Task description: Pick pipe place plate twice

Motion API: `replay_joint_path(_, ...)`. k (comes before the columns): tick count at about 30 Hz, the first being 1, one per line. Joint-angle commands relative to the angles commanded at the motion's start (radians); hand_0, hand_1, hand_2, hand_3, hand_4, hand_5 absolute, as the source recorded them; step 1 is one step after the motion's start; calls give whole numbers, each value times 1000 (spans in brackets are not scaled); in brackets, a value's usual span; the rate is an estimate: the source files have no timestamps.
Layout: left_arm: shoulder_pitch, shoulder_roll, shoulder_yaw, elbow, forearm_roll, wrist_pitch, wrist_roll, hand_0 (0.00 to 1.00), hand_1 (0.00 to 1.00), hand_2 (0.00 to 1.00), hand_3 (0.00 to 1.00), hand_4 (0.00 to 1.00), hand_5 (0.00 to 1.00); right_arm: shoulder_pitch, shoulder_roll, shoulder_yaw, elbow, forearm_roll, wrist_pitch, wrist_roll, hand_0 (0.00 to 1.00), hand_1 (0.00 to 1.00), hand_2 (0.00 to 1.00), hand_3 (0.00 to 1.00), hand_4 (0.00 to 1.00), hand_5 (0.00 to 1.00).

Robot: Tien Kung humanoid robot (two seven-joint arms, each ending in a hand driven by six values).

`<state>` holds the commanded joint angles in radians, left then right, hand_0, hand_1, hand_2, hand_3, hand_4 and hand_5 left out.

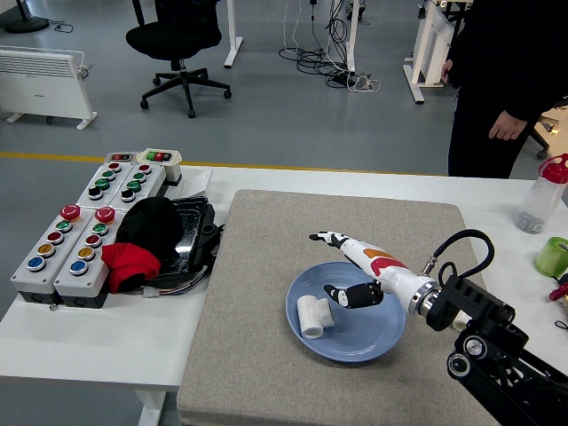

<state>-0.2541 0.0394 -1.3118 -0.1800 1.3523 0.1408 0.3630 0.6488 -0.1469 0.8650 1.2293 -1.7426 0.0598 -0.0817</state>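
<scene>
A short white pipe piece [312, 316] lies on the left part of the blue plate [366, 341], which rests on the grey mat [266, 257]. My right hand [342, 271] hovers just above and to the right of the pipe, fingers spread, holding nothing. Its thumb points toward the pipe and its index finger reaches past the plate's far rim. The left arm is out of the picture.
Several grey button boxes [84, 231], a black and red cloth [142, 240] and a black tray sit at the left. A person in black [506, 80] stands at the far right. A clear bottle [541, 195] and a green cup [555, 256] stand by the right edge.
</scene>
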Motion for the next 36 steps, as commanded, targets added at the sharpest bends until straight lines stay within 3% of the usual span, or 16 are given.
replay_joint_path(5,-3,2,1,0,-4,2,-1,721,746,704,649,398,998,-27,-41,100,13,-15,29,-25,981,911,998,932,677,315)
replay_joint_path(9,-7,4,3,0,-7,3,-2,721,746,704,649,398,998,-63,-88,178,23,-37,110,-89,981,911,998,932,677,315)
replay_joint_path(12,-8,4,2,0,-6,3,-1,721,746,703,649,398,998,-70,-94,189,23,-40,127,-102,975,912,998,929,696,342)
replay_joint_path(14,-10,5,5,0,-10,4,-2,721,746,703,649,398,998,-121,-125,241,27,-41,149,-125,975,912,998,929,696,342)
replay_joint_path(19,-12,6,3,0,-9,5,-1,721,746,704,650,398,998,-157,-141,272,31,-48,151,-127,976,913,998,931,694,341)
replay_joint_path(21,-15,5,5,0,-10,4,-3,721,746,704,650,398,998,-214,-175,291,41,-68,164,-125,976,913,998,931,694,341)
replay_joint_path(36,-16,3,9,0,-16,4,-5,720,745,704,649,398,998,-274,-200,318,14,-85,161,-121,958,916,998,944,707,342)
